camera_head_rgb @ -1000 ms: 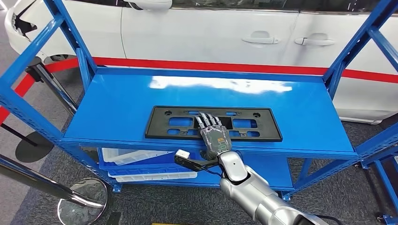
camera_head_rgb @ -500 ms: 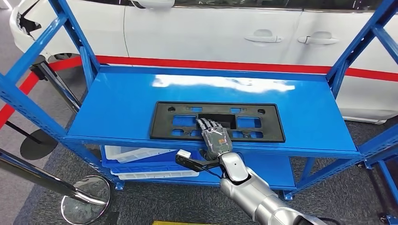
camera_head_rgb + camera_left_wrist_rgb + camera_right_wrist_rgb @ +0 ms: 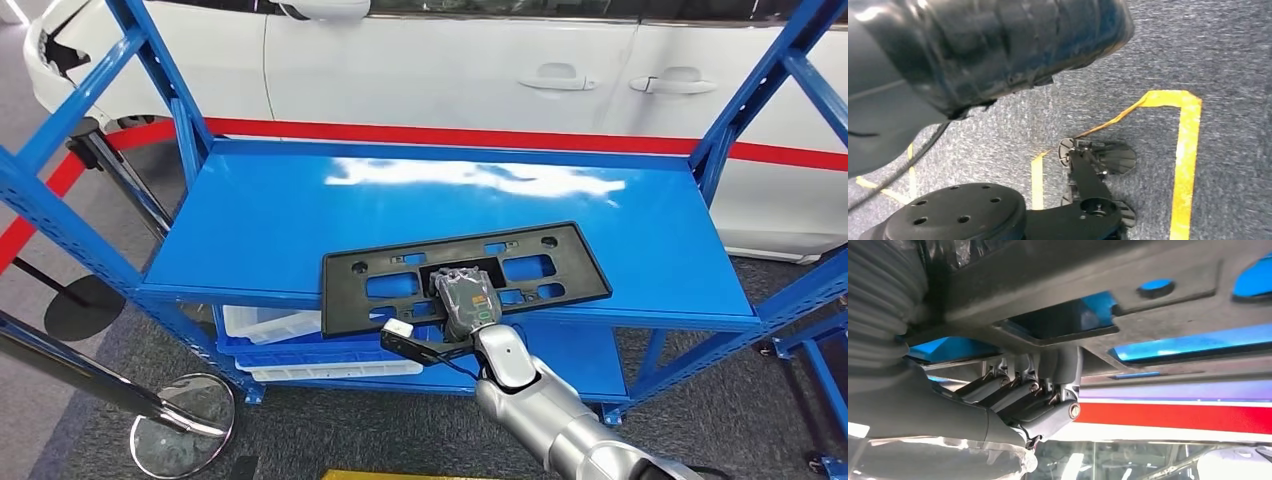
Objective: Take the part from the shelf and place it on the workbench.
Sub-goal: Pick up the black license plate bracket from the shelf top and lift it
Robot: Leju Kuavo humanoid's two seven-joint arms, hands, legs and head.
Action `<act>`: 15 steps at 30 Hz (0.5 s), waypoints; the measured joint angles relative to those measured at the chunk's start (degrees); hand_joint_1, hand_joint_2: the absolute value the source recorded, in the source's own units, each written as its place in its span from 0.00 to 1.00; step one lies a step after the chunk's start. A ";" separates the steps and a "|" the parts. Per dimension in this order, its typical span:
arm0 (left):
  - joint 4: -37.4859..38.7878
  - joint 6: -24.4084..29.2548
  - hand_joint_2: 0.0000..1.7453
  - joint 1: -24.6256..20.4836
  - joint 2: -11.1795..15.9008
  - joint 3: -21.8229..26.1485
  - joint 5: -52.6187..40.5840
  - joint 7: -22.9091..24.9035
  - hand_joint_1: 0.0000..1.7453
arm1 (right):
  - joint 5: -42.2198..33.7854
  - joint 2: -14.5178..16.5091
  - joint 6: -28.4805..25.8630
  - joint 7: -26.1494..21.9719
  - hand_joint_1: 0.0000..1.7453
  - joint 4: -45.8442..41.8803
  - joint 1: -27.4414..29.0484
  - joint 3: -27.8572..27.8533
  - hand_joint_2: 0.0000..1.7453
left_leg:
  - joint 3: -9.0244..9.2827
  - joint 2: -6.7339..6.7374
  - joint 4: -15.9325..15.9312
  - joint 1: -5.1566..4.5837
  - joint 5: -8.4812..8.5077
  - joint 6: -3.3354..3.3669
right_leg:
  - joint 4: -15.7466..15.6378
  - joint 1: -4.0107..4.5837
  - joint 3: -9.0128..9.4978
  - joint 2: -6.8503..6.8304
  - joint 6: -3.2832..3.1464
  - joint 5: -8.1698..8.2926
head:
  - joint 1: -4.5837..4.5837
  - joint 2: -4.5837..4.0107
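Note:
The part (image 3: 560,262) is a long flat black plastic frame with several cut-outs. It lies askew on the blue shelf (image 3: 280,220), its near-left corner hanging over the front edge. My right hand (image 3: 466,300) grips its middle at the near edge, fingers hooked into the central opening. From below, the right wrist view shows my right hand (image 3: 1023,400) with its dark fingers (image 3: 998,387) curled up against the part (image 3: 1158,315). In the left wrist view the dark ribbed cover of my left hand (image 3: 978,50) hangs over the floor, its fingers hidden.
A white car (image 3: 450,70) with a red barrier belt in front of it stands close behind the shelf. Blue uprights (image 3: 60,200) flank both ends. White bins (image 3: 290,325) sit on the lower level. A stanchion base (image 3: 180,430) stands at the near left. Yellow tape (image 3: 1188,150) marks the grey carpet.
My right hand has drawn back toward me, dragging the part to the shelf's front edge. The part has turned, its left end now past the edge.

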 joint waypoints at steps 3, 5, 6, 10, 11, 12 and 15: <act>0.00 0.01 0.00 -0.02 -0.04 -0.11 -0.10 0.12 0.00 | 0.00 -0.14 -0.36 -0.13 1.00 0.00 -0.07 -0.09 1.00 | 0.04 0.17 -0.25 -0.11 0.35 1.32 | 0.05 -0.03 -0.14 0.30 0.91 0.05 | 0.22 0.00; 0.01 0.02 0.00 -0.06 -0.08 -0.13 -0.13 0.20 0.00 | 0.00 -0.24 -0.56 -0.16 1.00 0.00 -0.20 -0.13 1.00 | -0.03 0.37 -0.53 -0.03 0.76 2.11 | 2.93 -0.23 -1.33 0.27 1.37 -1.99 | 0.37 0.00; 0.01 0.02 0.00 -0.07 -0.09 -0.13 -0.15 0.24 0.00 | 0.00 -0.29 -0.61 -0.18 1.00 0.00 -0.30 -0.15 1.00 | -0.15 0.43 -0.57 -0.07 0.88 2.36 | 6.05 -0.31 -2.64 0.24 1.52 -3.90 | 0.46 0.00; 0.04 0.04 0.00 0.07 -0.09 -0.18 -0.16 0.30 0.00 | 0.00 -0.51 -0.91 -0.27 1.00 0.00 -0.43 -0.23 1.00 | -0.59 0.43 -0.57 -0.43 1.11 2.72 | 15.91 -0.37 -6.75 0.23 1.58 -7.85 | 0.52 0.00; 0.04 0.03 0.00 0.10 -0.09 -0.20 -0.19 0.30 0.00 | 0.00 -0.54 -1.03 -0.30 1.00 0.00 -0.44 -0.23 1.00 | -0.56 0.40 -0.56 -0.47 1.13 2.71 | 14.03 -0.32 -5.63 0.23 1.39 -6.44 | 0.52 0.00; 0.04 0.04 0.00 0.10 -0.11 -0.22 -0.22 0.30 0.00 | 0.00 -0.54 -1.13 -0.33 1.00 0.00 -0.47 -0.24 1.00 | -0.47 0.35 -0.56 -0.49 1.16 2.66 | 10.29 -0.23 -3.58 0.23 1.06 -4.35 | 0.52 0.00; 0.04 0.03 0.00 0.00 -0.20 -0.26 -0.36 0.30 0.00 | 0.03 -0.54 -1.52 -0.71 1.00 0.00 -0.74 -0.44 1.00 | -0.52 0.24 -0.45 -0.66 1.30 2.05 | 0.52 0.39 1.19 0.17 0.11 -0.97 | 0.48 0.00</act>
